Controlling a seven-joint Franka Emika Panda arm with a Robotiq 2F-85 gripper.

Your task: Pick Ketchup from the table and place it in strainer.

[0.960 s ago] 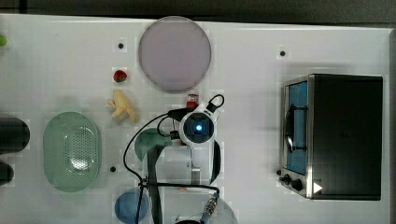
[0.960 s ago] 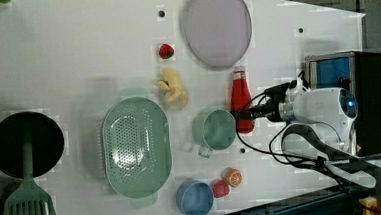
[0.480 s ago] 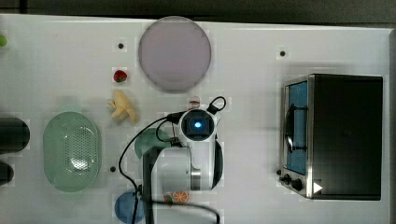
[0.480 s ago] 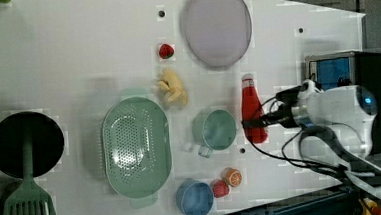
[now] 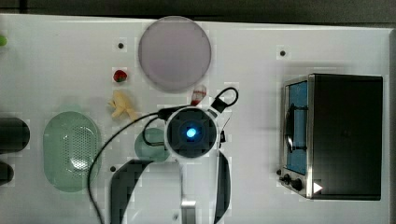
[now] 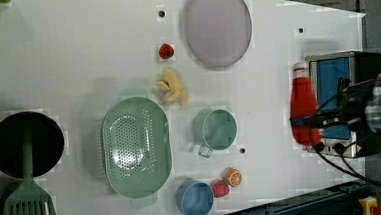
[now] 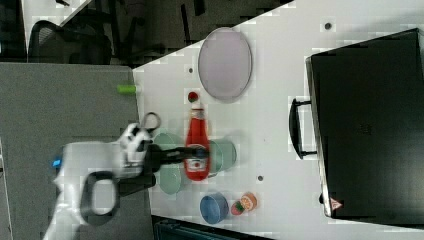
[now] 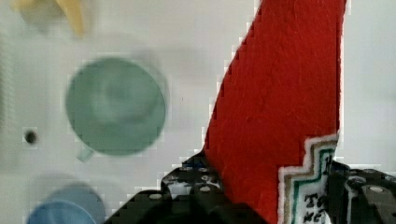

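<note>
Red Ketchup [image 7: 197,146] bottle up in the air, off the white table [image 5: 70,60], pinched around its lower part near the white label by the gripper [image 7: 192,154]. Fingers partly closed, one on each side of the bottle, squeezing it tight. In the right view, white cap pointing to the top of the picture, bottle hanging over the round green cup [image 7: 223,154]. In the left view, Ketchup [image 6: 302,105] seen in front of the black and silver oven [image 6: 351,100], held by the dark fingers. In the wrist view, big red bottle [image 8: 280,107] close up, label edge at its lower end, green cup [image 8: 115,107] and blue bowl [image 8: 63,210] down on the table.

Pale green strainer [image 6: 137,148] sitting on the table, well apart from the bottle, nothing in it. In the left view, banana bunch [image 6: 173,87] just beside the strainer's upper right, cup [image 6: 217,131] to its right, blue bowl [image 6: 195,199] below. Strawberry [image 6: 165,51] near the round purple plate [image 6: 217,24]. Black pan [image 6: 26,144] and green spatula [image 6: 27,207] at the left view's left.
</note>
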